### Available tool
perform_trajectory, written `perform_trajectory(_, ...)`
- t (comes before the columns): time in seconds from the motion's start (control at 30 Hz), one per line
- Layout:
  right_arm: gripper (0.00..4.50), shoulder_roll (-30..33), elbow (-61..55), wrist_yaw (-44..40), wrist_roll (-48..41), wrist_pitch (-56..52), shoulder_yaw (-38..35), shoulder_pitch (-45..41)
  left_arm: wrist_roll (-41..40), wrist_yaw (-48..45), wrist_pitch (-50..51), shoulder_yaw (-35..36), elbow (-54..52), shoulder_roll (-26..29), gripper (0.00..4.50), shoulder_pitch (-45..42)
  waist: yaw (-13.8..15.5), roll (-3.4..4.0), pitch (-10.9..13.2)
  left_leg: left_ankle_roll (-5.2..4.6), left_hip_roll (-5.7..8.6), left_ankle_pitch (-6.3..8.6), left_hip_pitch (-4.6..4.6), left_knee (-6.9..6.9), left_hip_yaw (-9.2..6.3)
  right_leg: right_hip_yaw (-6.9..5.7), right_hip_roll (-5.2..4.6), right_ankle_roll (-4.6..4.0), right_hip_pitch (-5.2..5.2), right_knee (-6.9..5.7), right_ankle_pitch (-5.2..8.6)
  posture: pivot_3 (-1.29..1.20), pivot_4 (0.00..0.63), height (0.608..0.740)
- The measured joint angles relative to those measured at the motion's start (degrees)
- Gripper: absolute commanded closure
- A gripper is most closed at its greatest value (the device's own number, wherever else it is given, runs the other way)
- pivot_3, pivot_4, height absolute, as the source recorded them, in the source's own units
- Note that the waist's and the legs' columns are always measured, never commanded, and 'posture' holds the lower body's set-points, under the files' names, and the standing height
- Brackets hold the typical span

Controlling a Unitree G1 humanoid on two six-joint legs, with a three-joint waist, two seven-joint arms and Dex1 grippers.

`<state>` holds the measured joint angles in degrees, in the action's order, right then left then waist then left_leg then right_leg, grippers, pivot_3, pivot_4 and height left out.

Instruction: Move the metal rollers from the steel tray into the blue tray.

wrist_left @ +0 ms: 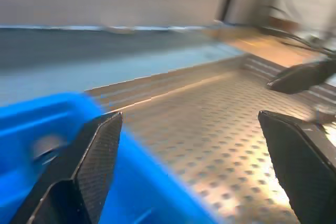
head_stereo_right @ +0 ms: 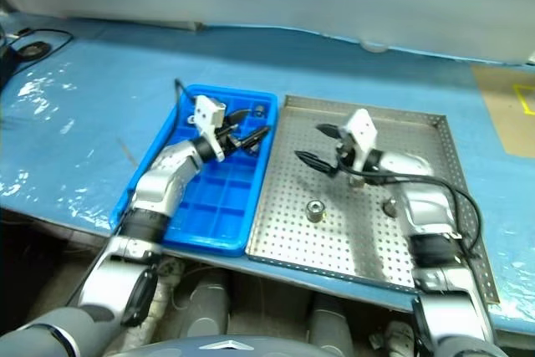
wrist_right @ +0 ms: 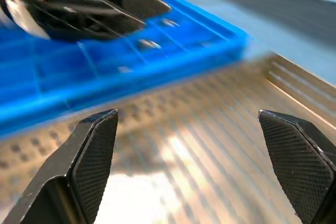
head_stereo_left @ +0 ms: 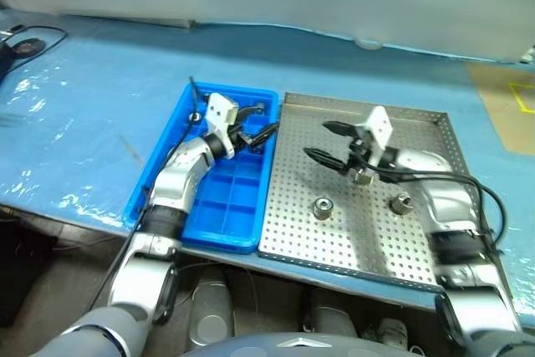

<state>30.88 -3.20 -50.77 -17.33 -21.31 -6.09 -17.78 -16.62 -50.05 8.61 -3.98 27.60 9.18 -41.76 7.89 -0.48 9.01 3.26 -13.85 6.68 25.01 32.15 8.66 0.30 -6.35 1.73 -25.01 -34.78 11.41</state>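
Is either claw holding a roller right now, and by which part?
Nothing is held: the left claw and right claw both stand open and empty.

No readable text, label or number appears on anything here.

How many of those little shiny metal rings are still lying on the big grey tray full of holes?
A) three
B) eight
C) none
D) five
A: three metal rollers lie on the steel tray, one near its middle, another beside the right arm and one partly hidden under the right gripper; both grippers, left and right, are open and hold nothing.
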Motion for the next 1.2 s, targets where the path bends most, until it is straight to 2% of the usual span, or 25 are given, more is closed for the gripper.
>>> perform_trajectory(0.03, 0.00, 0.80, -2.22, 1.08, -0.68, -1.17, -1.41, 1.83, -0.02, -3.88, -0.50, -1.20, 1.94, -0.28, 0.16, -1.74, -0.84, 0.03, -0.02, 0.00, 0.00, 0.00, -0.03, -0.02, 0.03, 0.02, 0.00, 0.00, -0.01, 0.01, 0.00, -0.24, 0.150, 0.740)
perform_trajectory(0.17, 0.00, 3.42, -6.24, 4.11, -1.58, -2.88, -6.05, 5.99, 0.83, -16.83, -1.17, -5.93, 10.62, -2.02, 0.16, -8.04, -3.67, 0.15, -0.09, -0.10, -0.01, 0.06, -0.14, -0.05, 0.18, 0.16, 0.02, -0.02, 0.00, 0.01, 0.01, -0.28, 0.150, 0.740)
perform_trajectory(0.37, 0.00, 4.43, -9.44, 6.46, -3.17, -4.38, -9.06, 12.10, 7.56, -30.55, -3.52, -14.62, 18.76, -2.65, 0.16, -10.93, -6.06, 0.17, -0.10, -0.41, 0.00, 0.25, -0.49, -0.06, 0.74, 0.70, 0.00, 0.00, -0.01, 0.04, 0.01, -0.31, 0.150, 0.740)
perform_trajectory(0.53, 0.00, 5.41, -10.99, 6.72, -3.30, -4.72, -8.97, 13.11, 12.09, -34.73, -5.88, -18.61, 20.06, -2.66, 0.16, -11.60, -6.43, 0.17, -0.10, -0.54, 0.02, 0.33, -0.71, -0.07, 1.08, 1.02, -0.02, 0.01, 0.00, 0.04, 0.01, -0.31, 0.150, 0.740)
perform_trajectory(0.7, 0.00, 5.54, -11.41, 6.28, -4.26, -5.78, -8.13, 13.23, 18.62, -32.90, -10.74, -21.81, 23.00, -3.08, 0.16, -12.12, -6.59, 0.17, -0.10, -0.67, 0.05, 0.42, -0.80, -0.07, 1.32, 1.18, -0.07, 0.02, 0.00, 0.10, 0.02, -0.31, 0.150, 0.740)
perform_trajectory(0.87, 0.00, 8.48, -16.25, 2.31, -7.14, -10.43, -4.62, 16.96, 20.47, -32.22, -13.13, -22.18, 23.80, -4.06, 0.16, -12.50, -6.36, 0.16, -0.09, -0.73, 0.05, 0.45, -0.81, -0.12, 1.35, 1.19, -0.07, 0.02, 0.02, 0.19, 0.02, -0.31, 0.150, 0.740)
perform_trajectory(0.97, 0.00, 8.54, -17.97, 1.90, -7.65, -11.70, -3.38, 17.63, 20.65, -32.15, -13.47, -22.15, 23.92, -4.91, 0.75, -12.43, -6.40, 0.15, -0.09, -0.73, 0.07, 0.46, -0.84, -0.12, 1.39, 1.24, -0.08, 0.03, 0.00, 0.19, 0.03, -0.32, 0.150, 0.740)
perform_trajectory(1.17, 0.00, 8.96, -19.26, 1.80, -8.14, -13.24, -1.86, 18.29, 20.23, -33.06, -13.58, -21.89, 23.33, -5.45, 2.78, -11.58, -6.42, 0.15, -0.09, -0.72, 0.07, 0.46, -0.85, -0.23, 1.41, 1.25, -0.08, 0.05, -0.06, 0.20, 0.04, -0.30, 0.150, 0.740)
perform_trajectory(1.2, 0.00, 9.34, -19.62, 1.39, -8.29, -13.79, -1.33, 18.36, 20.20, -32.58, -13.65, -21.42, 23.24, -5.34, 2.79, -11.37, -6.45, 0.15, -0.08, -0.72, 0.07, 0.45, -0.85, -0.25, 1.42, 1.25, -0.08, 0.05, -0.07, 0.20, 0.04, -0.28, 0.150, 0.740)
